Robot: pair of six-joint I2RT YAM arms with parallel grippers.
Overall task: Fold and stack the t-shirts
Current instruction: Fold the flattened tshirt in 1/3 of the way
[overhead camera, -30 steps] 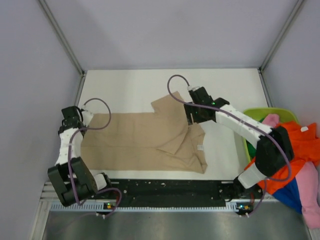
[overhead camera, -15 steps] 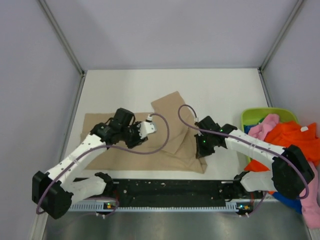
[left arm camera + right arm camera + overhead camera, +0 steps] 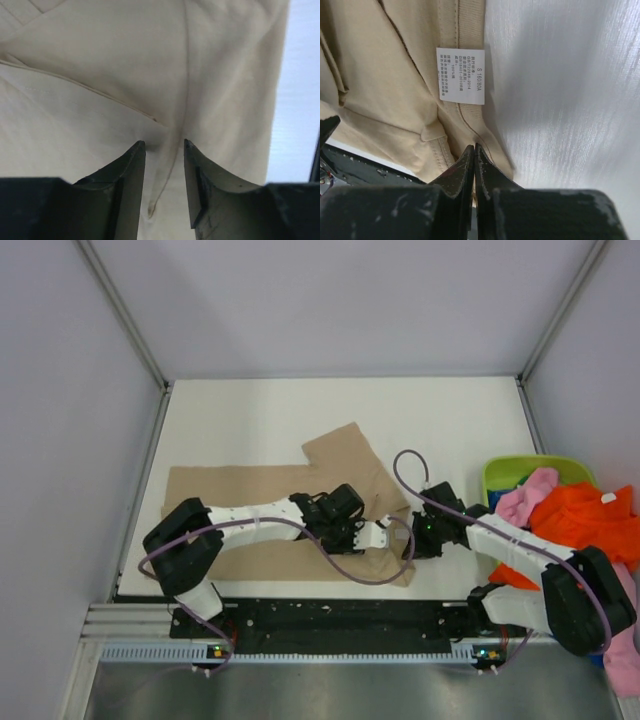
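Note:
A tan t-shirt (image 3: 240, 510) lies spread on the white table, its right part folded over in layers. My left gripper (image 3: 360, 538) reaches across onto that folded right part. In the left wrist view it (image 3: 162, 145) presses down on the tan t-shirt (image 3: 100, 65) with its jaws apart and a raised ridge of cloth between them. My right gripper (image 3: 418, 540) is at the shirt's right edge. In the right wrist view it (image 3: 474, 146) is shut on the ribbed collar edge, just below the white size label (image 3: 461, 75).
A lime-green basket (image 3: 500, 475) stands at the right edge, heaped with an orange shirt (image 3: 580, 515), a pink one (image 3: 530, 490) and a blue one (image 3: 570, 628) spilling over its side. Grey walls enclose the table. The black base rail (image 3: 330, 615) runs along the near edge.
My left arm swung from the shirt's far left edge across to its folded right part, its jaws narrowing. My right gripper came down from the upper sleeve to the near collar edge and shut.

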